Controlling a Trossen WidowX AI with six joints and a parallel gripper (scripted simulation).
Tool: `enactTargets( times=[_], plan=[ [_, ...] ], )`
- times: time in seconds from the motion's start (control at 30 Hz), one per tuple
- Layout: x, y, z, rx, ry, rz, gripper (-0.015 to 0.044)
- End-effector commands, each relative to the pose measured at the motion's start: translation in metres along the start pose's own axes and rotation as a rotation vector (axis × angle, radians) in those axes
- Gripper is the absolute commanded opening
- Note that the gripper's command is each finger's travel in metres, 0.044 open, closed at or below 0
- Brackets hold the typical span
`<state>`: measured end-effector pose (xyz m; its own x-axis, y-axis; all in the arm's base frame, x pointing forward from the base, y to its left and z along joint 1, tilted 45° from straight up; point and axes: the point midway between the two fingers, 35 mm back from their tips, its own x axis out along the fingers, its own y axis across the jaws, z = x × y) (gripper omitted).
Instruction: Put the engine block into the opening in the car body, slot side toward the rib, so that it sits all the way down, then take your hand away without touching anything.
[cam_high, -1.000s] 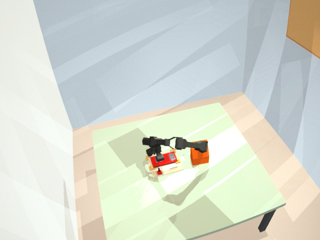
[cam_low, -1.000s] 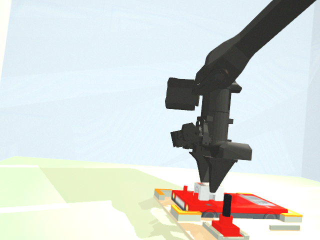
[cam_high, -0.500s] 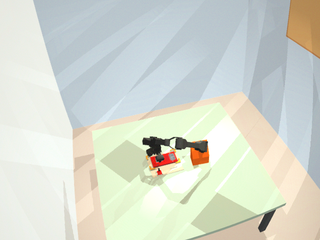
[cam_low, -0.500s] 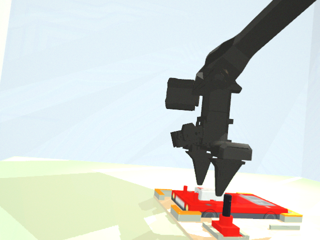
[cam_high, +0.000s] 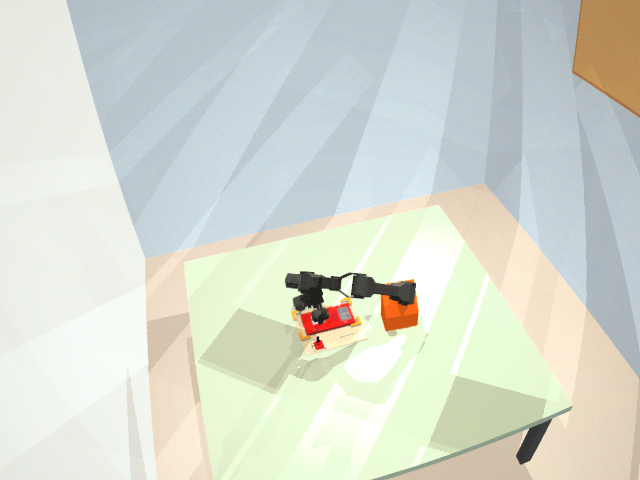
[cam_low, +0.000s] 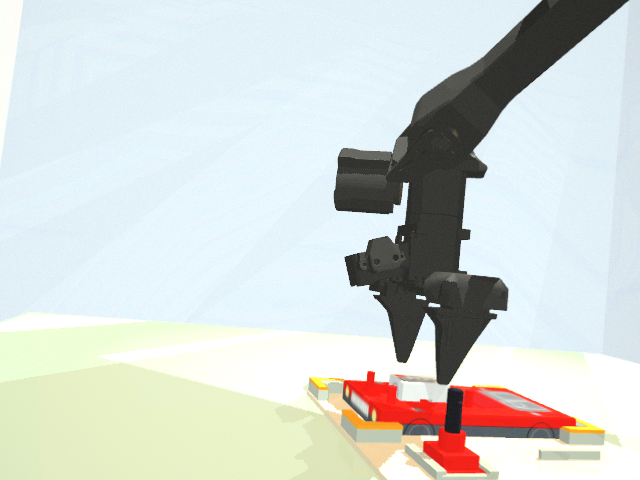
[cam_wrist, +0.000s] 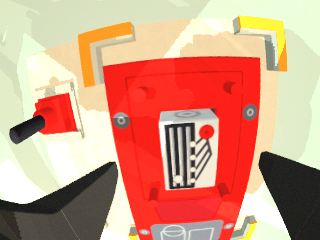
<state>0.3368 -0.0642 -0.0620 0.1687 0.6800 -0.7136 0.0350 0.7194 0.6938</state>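
Observation:
The white engine block (cam_low: 416, 391) (cam_wrist: 187, 150) sits in the opening of the red car body (cam_high: 336, 323) (cam_low: 501, 413) (cam_wrist: 117, 92). Its striped face with a red disc points up, and its top stands a little above the body. A narrow dark gap shows at one corner in the wrist view. The rib and the block's lower part are hidden, so I cannot tell the slot side or whether it is fully down. My gripper (cam_low: 422, 372) (cam_wrist: 191, 166) is wide open and empty above the block, one finger off each side, apart from it.
A red piece with an upright black handle (cam_high: 318, 345) (cam_low: 453, 413) (cam_wrist: 30, 128) stands beside the car body, near one finger. Short red pegs rise around the block. Yellow and orange corner brackets (cam_low: 372, 426) (cam_wrist: 105, 37) surround the car body. An orange box (cam_high: 399, 315) stands under the arm's base.

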Motion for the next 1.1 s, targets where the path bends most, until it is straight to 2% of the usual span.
enactTargets(
  times=[0.0, 0.07, 0.63, 1.07],
  plan=[
    [-0.0061, 0.0001, 0.0004, -0.005, -0.005, -0.004, 0.0440],
    [-0.0061, 0.0001, 0.0004, -0.005, -0.005, -0.004, 0.0440],
    [-0.0061, 0.0001, 0.0004, -0.005, -0.005, -0.004, 0.0000],
    [-0.0061, 0.0001, 0.0004, -0.005, -0.005, -0.004, 0.0000]
  ],
)
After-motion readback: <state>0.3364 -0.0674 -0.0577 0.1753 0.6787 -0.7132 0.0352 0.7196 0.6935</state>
